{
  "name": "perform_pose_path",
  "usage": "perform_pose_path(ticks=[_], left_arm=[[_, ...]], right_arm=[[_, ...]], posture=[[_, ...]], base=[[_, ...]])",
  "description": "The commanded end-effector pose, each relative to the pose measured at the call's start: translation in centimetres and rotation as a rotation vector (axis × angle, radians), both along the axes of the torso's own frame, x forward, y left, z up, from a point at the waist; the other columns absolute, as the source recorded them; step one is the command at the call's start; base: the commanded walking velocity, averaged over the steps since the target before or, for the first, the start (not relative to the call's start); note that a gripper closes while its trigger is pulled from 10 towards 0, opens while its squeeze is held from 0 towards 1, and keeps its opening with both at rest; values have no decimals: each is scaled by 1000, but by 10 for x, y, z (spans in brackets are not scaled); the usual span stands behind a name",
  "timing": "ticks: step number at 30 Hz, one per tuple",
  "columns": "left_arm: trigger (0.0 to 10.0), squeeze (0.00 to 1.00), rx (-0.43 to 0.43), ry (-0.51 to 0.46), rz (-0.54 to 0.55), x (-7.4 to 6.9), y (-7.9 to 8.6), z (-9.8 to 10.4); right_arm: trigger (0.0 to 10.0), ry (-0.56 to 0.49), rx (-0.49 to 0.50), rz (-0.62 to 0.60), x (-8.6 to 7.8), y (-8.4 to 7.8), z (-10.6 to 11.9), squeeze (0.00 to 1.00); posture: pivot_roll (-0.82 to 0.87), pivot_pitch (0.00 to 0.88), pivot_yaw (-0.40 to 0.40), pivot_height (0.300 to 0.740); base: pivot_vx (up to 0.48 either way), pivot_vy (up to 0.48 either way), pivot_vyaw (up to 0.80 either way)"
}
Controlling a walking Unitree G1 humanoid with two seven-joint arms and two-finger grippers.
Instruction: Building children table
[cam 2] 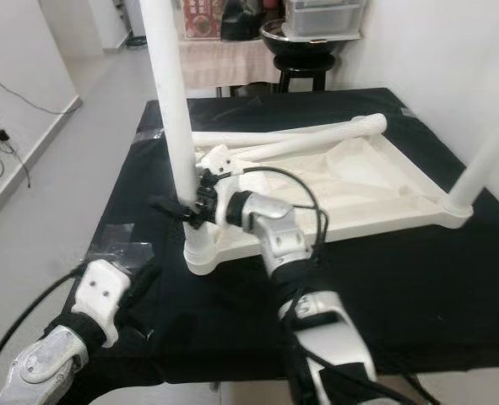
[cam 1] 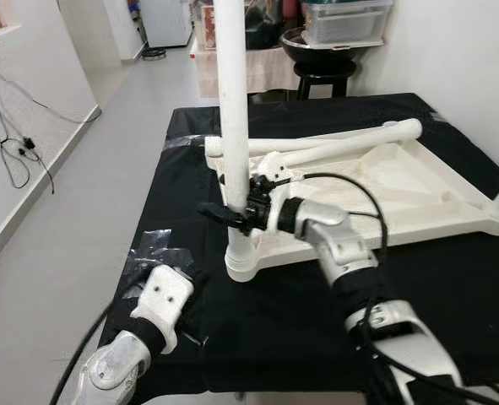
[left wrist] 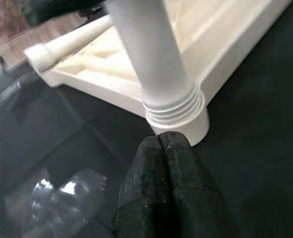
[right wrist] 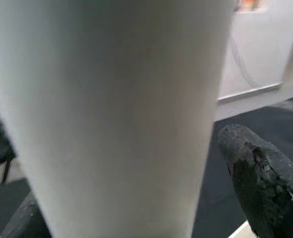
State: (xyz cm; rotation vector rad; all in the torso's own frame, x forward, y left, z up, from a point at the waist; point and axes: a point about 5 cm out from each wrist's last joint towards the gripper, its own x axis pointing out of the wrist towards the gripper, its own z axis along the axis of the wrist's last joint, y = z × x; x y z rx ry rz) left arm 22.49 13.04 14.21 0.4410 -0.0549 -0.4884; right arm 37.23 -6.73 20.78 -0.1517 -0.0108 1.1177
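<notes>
The white plastic tabletop (cam 1: 401,190) lies upside down on the black-covered counter (cam 1: 452,312), toward one o'clock from the robot's middle. One white leg (cam 1: 232,110) stands upright in the corner socket (cam 1: 245,257) nearest the robot, just short of twelve o'clock. The right claw (cam 1: 232,211) pinches this leg low on its shaft, a black finger (right wrist: 265,183) on each side, just above the threaded collar (left wrist: 173,106). The left claw (left wrist: 166,163) rests on the counter at about eight o'clock of the socket, its fingers pressed together on nothing, tips close to the socket's base.

By my count four legs show: the one being held, a second upright leg (cam 2: 485,160) at the far right corner at two o'clock, and two loose legs (cam 1: 342,139) lying side by side across the tabletop's far edge at about one o'clock. One tabletop, two claws.

The leg looks like hollow moulded plastic: light, stiff, and smooth enough to slip when twisted. Holding it low near the collar, as now, seems best, since turning force passes straight to the threads and the long shaft tips less. The tabletop also appears light, so it may slide on the cloth unless braced.
</notes>
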Motion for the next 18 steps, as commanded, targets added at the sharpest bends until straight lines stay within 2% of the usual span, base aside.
perform_pose_path(ticks=[1, 6, 7, 9, 10, 11, 16, 18], left_arm=[[10000, 0, 138, -52, -20, 0, -6, 0], [10000, 0, 172, -49, -25, 3, -15, -5], [10000, 0, 203, -48, 0, 6, -17, -10], [10000, 0, 224, -46, 16, 7, -18, -13], [10000, 0, 266, -73, 52, 8, -17, -13], [10000, 0, 296, -97, 76, 9, -17, -12], [10000, 0, 313, -106, 74, 8, -18, -12], [10000, 0, 327, -95, 89, 6, -19, -13]], right_arm=[[10000, 18, -61, 43, 3, 3, -2, 0], [10000, 61, -106, 115, 8, 3, 0, 0], [510, 82, -109, 127, 10, 2, 1, 0], [510, 92, -108, 129, 11, 1, 2, 0], [0, 107, -107, 130, 11, -1, 2, 0], [0, 118, -108, 136, 11, -3, 1, 0], [0, 132, -108, 127, 12, -8, 0, 0], [0, 132, -121, 11, 16, -17, -7, 0]], posture=[[0, 28, 5, 740], [2, 30, 3, 740], [6, 32, 2, 740], [6, 32, 2, 740], [10, 35, 2, 740], [10, 35, 2, 740], [11, 36, 4, 740], [13, 40, 7, 740]], base=[[0, 0, 0], [0, 0, 0], [0, 0, 0], [0, 0, 0], [0, 0, 0], [0, 0, 0], [0, 0, 0], [0, 0, 0]])
